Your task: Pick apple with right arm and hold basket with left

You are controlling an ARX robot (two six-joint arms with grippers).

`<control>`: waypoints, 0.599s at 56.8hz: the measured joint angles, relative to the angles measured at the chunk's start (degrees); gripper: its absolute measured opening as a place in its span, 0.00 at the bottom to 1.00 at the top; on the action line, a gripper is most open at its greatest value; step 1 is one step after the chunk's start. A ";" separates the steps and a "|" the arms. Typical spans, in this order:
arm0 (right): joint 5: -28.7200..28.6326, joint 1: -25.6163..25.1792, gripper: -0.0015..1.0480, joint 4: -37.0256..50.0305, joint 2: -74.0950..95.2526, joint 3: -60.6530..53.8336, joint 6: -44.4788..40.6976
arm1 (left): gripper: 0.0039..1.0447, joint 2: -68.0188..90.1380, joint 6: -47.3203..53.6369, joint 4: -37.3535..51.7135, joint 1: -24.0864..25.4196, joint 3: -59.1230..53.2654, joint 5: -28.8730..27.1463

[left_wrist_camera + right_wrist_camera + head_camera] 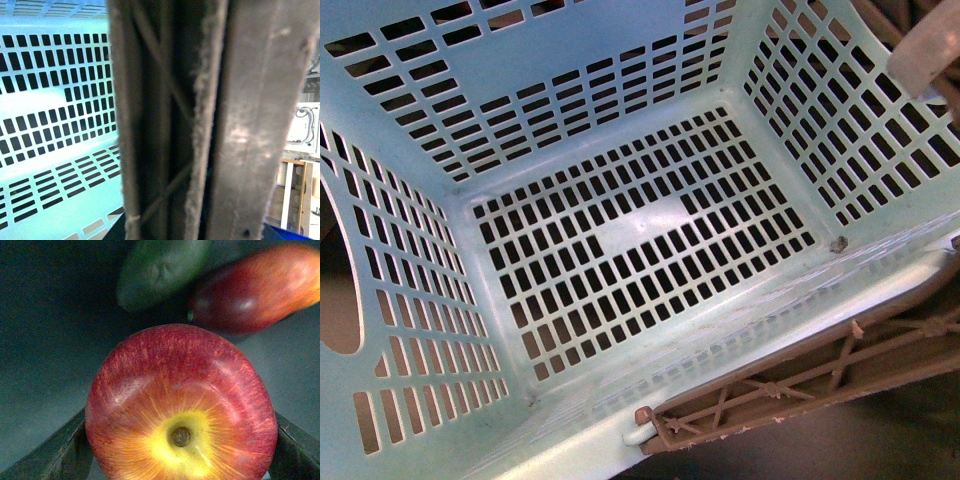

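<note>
While the basket (620, 40) fills the front view and its lattice handle (200, 125) blocks the left wrist view, leaving the left gripper's state impossible to tell, the right gripper (182, 455) clamps the apple (180, 400) between its dark fingers (55, 457), near a green object (160, 270) and another red fruit (260, 290).

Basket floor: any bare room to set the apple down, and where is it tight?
The whole basket floor is bare, bordered by the four slotted walls; the handle lies outside, along the near right rim. It is crowded around the apple: a dark green object and another red fruit sit close beside it.
</note>
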 joint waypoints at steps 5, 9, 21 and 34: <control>-1.36 0.07 0.76 -2.19 -9.86 -3.45 -0.90 | 0.15 0.00 0.00 0.00 0.00 0.00 0.00; -1.99 0.50 0.76 -5.16 -18.93 -5.75 -1.09 | 0.15 0.00 -0.02 0.00 0.00 0.00 0.02; -1.66 2.73 0.76 -12.09 -37.05 -6.78 0.31 | 0.15 0.00 -0.02 0.00 0.00 0.00 0.02; -0.22 9.05 0.76 -16.55 -51.30 -3.23 4.72 | 0.15 0.00 -0.02 0.00 -0.02 0.00 0.02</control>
